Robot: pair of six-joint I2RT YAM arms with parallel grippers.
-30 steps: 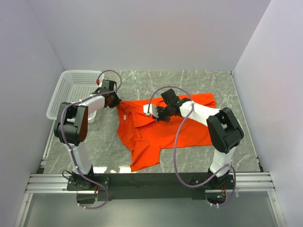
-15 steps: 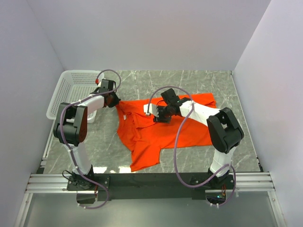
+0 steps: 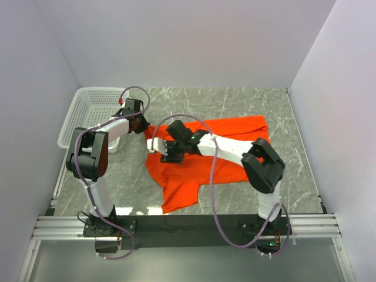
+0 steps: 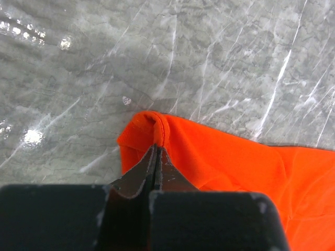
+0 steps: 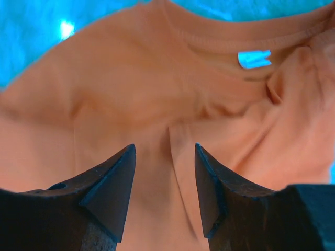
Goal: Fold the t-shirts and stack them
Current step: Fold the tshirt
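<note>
The orange-red t-shirt point(image 3: 183, 179) lies crumpled on the grey marble table, partly under my right arm. My left gripper point(image 3: 143, 125) is at the shirt's far left corner. In the left wrist view the left gripper point(image 4: 157, 147) is shut on a folded hem of the t-shirt point(image 4: 220, 157). My right gripper point(image 3: 167, 154) hovers over the left part of the shirt. The right wrist view shows the right gripper point(image 5: 165, 149) open above creased cloth, nothing between its fingers. The collar and the white neck label point(image 5: 255, 58) lie just beyond its tips.
A white mesh basket point(image 3: 88, 111) stands at the far left beside my left arm. Bare marble table point(image 3: 235, 103) lies behind the shirt, with the walls close around. The black rail point(image 3: 188, 223) with the arm bases runs along the near edge.
My right gripper has opened and swung left across the shirt, from its middle to near the collar. The left gripper has stayed shut on the hem.
</note>
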